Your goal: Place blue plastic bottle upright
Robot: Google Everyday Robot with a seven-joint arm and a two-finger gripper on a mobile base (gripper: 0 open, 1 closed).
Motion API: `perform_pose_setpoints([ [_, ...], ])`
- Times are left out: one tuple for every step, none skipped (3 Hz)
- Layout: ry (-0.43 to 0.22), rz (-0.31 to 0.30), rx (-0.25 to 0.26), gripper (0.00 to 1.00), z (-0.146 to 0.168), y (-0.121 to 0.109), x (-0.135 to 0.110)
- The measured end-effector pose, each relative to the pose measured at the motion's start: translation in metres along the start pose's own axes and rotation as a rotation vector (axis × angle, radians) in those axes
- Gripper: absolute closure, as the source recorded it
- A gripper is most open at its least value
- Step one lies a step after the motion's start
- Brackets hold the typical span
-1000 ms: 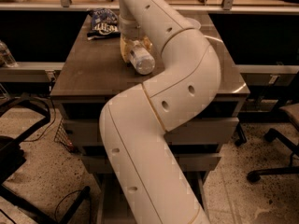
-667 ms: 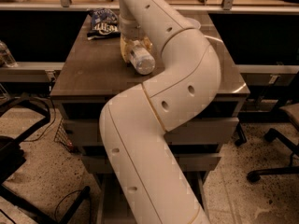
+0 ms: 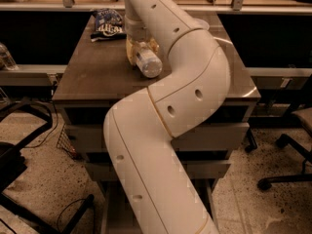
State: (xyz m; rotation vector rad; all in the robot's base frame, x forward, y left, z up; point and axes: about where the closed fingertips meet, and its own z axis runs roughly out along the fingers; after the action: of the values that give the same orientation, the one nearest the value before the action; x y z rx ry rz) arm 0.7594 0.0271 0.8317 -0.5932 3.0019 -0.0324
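Observation:
The blue plastic bottle (image 3: 148, 65) looks clear and ribbed. It lies tilted on the dark table top (image 3: 92, 77) with its base towards the camera; its cap is hidden. My gripper (image 3: 141, 56) comes down from the white arm at the back of the table. Its yellowish fingers (image 3: 130, 51) sit on either side of the bottle, shut on it. The arm's big white links fill the middle of the view and hide the table's right part.
A blue crinkled snack bag (image 3: 108, 23) lies at the table's back left. A pale bowl rim (image 3: 204, 24) shows behind the arm. Chair bases stand on the floor at left (image 3: 19, 145) and right (image 3: 292, 145). Another clear bottle (image 3: 6, 57) stands far left.

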Motion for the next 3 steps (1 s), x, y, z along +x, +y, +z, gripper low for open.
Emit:
perform_pose_setpoints([
  [-0.033, -0.008, 0.068, 1.0, -0.017, -0.004, -0.006],
  [-0.057, -0.006, 0.142, 1.0, -0.041, -0.013, -0.006],
  [-0.093, -0.018, 0.165, 1.0, -0.065, -0.019, -0.004],
])
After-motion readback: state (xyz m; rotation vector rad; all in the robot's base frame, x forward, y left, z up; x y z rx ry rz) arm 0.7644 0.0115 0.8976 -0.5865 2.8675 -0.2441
